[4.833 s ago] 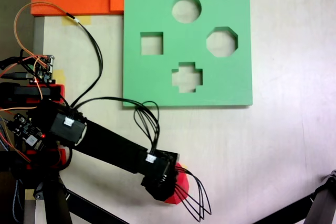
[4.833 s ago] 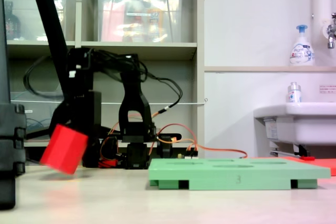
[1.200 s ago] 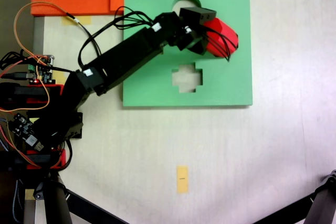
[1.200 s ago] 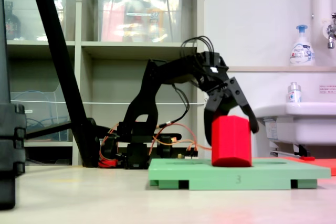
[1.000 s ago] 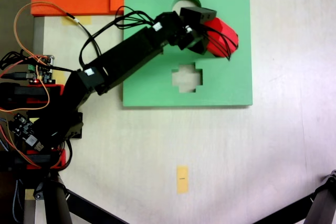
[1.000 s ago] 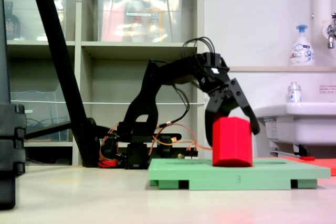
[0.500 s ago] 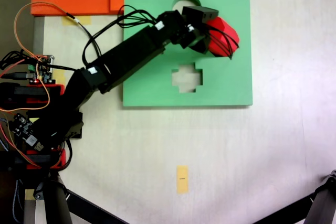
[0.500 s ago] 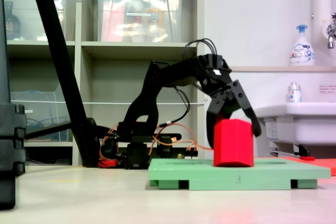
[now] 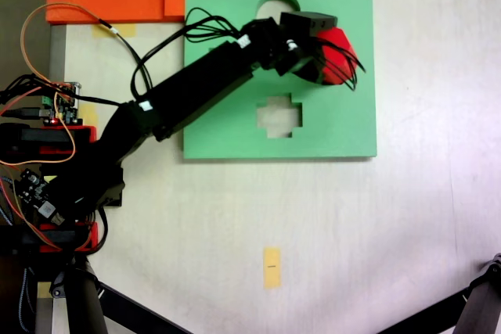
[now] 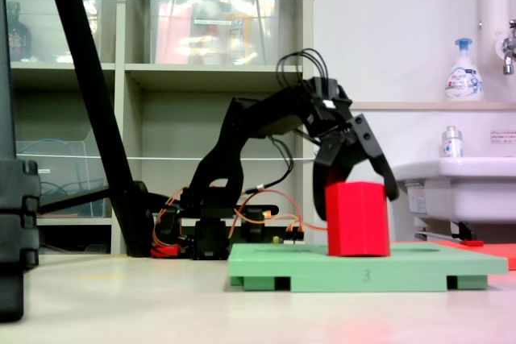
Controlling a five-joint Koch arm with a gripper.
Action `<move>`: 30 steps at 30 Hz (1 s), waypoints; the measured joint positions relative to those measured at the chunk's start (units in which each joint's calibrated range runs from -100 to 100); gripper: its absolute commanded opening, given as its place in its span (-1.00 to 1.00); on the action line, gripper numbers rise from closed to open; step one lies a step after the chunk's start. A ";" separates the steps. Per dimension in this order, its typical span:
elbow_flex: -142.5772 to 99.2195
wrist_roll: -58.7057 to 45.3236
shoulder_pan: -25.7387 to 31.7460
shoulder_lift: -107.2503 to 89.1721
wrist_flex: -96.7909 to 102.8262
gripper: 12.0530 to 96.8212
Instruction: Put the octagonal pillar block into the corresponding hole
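With the gripper (image 10: 353, 196) clamped on the block (image 10: 357, 219), square its facets to the hole at the board's (image 9: 235, 115) 3 o'clock, then press straight down.

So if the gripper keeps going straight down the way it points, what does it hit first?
The gripper already straddles the red eight-sided foam block; going down would likely press that block against the green foam board.
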 measured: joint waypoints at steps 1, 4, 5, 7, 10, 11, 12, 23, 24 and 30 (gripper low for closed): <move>0.78 -0.34 0.00 0.55 -0.10 -0.61; 2.45 -1.42 -0.05 2.46 -0.20 -0.58; 2.84 -1.81 -0.05 2.74 -0.20 -0.57; 2.94 -2.15 0.00 2.74 -0.20 -0.56; 2.94 -2.64 0.15 2.19 -0.69 -0.55; 2.94 -3.17 0.24 1.64 -1.47 -0.52; 2.94 -3.76 0.34 0.68 -2.06 -0.50; 2.45 -7.77 1.32 -1.78 -10.08 -0.50; 2.35 -7.81 1.32 -2.05 -10.67 -0.50; 2.45 -7.86 1.32 -2.19 -11.06 -0.50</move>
